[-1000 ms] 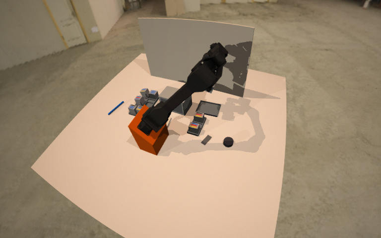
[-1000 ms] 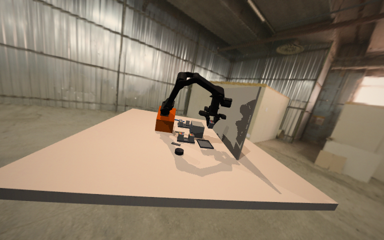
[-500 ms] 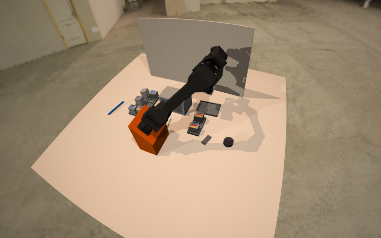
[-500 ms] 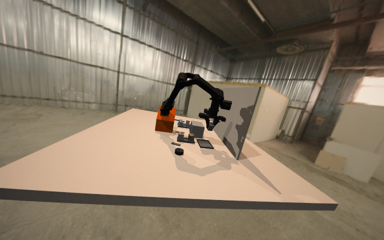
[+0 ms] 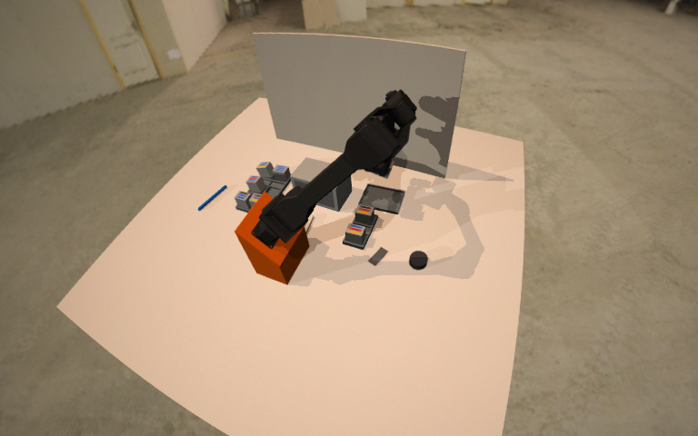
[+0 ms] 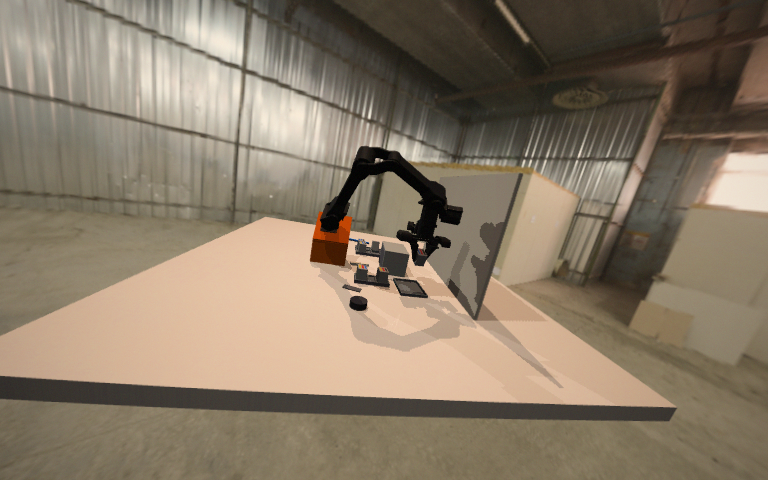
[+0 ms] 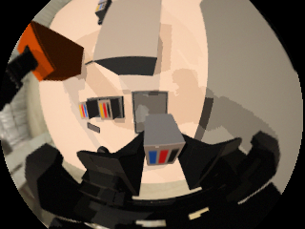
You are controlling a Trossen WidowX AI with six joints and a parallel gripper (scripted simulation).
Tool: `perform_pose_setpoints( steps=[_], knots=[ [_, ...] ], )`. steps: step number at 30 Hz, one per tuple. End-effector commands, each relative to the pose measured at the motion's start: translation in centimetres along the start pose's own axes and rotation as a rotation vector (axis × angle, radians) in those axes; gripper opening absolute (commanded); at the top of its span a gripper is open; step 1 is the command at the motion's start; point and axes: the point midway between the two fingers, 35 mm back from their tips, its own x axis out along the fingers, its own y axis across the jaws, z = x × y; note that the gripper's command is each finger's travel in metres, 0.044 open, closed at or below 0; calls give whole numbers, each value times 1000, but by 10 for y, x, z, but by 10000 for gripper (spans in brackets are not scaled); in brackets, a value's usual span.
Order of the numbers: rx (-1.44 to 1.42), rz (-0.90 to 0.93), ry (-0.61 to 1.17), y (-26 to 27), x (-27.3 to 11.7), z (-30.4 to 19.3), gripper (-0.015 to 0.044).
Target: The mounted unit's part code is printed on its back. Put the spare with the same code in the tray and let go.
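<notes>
From where I stand, the black six-joint arm [image 5: 324, 179] [image 6: 397, 162] rises from its base, bends over at a high elbow and reaches out, its wrist [image 6: 430, 214] dropping steeply. The parallel-jaw gripper [image 6: 422, 252] [image 7: 158, 132] hangs fingers down, well above the table, its two black fingers clamped shut on a small block.
</notes>
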Motion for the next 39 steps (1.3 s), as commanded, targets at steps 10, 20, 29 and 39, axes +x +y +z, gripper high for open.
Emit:
perform_pose_setpoints(
  steps=[10, 20, 29, 39],
  knots=[
    [-7, 2, -5, 1, 15, 2, 0],
    [-7, 2, -5, 1, 26, 1, 0],
    [-7, 2, -3, 2, 36, 1, 0],
    [-7, 2, -2, 3, 46, 1, 0]
  ],
)
